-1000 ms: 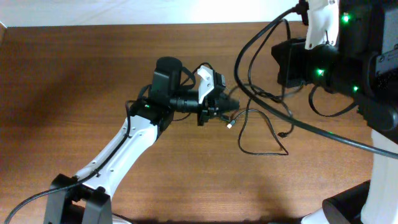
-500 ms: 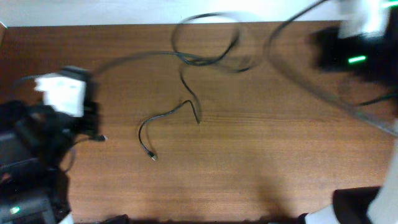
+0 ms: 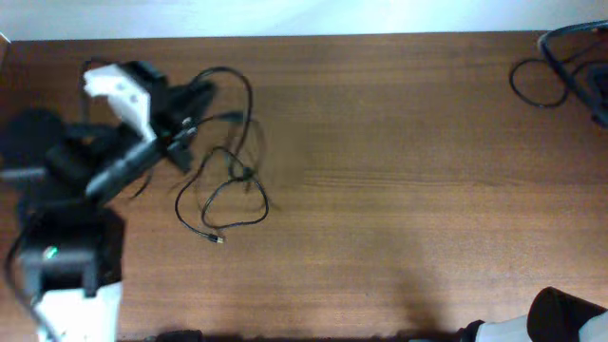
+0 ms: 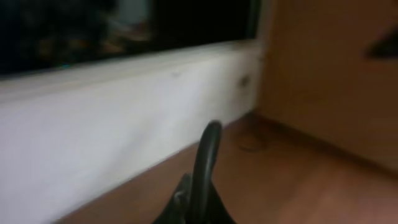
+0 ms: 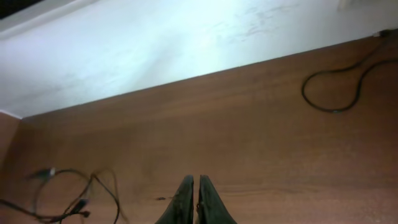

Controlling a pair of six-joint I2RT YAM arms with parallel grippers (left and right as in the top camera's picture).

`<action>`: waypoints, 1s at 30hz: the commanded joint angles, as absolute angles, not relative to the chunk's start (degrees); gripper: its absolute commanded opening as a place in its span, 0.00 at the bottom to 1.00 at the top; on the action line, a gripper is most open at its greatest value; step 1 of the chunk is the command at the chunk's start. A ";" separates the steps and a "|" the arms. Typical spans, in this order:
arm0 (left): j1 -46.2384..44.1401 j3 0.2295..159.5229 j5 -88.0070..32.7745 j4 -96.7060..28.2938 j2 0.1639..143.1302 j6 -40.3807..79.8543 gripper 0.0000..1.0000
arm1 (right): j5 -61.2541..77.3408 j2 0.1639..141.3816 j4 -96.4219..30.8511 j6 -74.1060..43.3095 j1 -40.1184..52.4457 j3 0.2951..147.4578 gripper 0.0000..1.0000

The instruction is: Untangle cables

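The thin black cables (image 3: 233, 176) lie on the wooden table at left of centre, as crossed loops with a small plug (image 3: 218, 238) at the near end. They also show in the right wrist view (image 5: 68, 196) at the lower left. My left gripper (image 3: 193, 103) sits at the upper left edge of the loops. In the left wrist view, the left gripper (image 4: 198, 202) is shut on a black cable (image 4: 208, 149) that arcs up from its fingers. My right gripper (image 5: 196, 190) is shut and empty, high over bare wood, well right of the cables.
A thicker black lead (image 3: 532, 84) loops at the table's far right back corner, also in the right wrist view (image 5: 336, 93). A white wall (image 5: 186, 43) runs along the back edge. The right arm's base (image 3: 570, 318) is at the front right.
The left arm has gone from the table's centre to the far left. The cables now lie left of centre instead of right of centre. The right arm has left the overhead view.
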State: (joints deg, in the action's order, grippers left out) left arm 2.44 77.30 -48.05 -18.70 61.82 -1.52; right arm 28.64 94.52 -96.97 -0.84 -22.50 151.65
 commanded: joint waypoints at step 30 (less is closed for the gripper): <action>-16.16 99.83 28.67 -30.17 72.12 -12.49 0.99 | 25.69 49.10 -18.13 0.67 -5.65 78.67 0.99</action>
State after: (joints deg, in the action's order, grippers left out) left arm -19.00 100.62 28.08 -29.52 79.15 -12.67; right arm 32.91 63.92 -24.80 6.17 -5.89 89.76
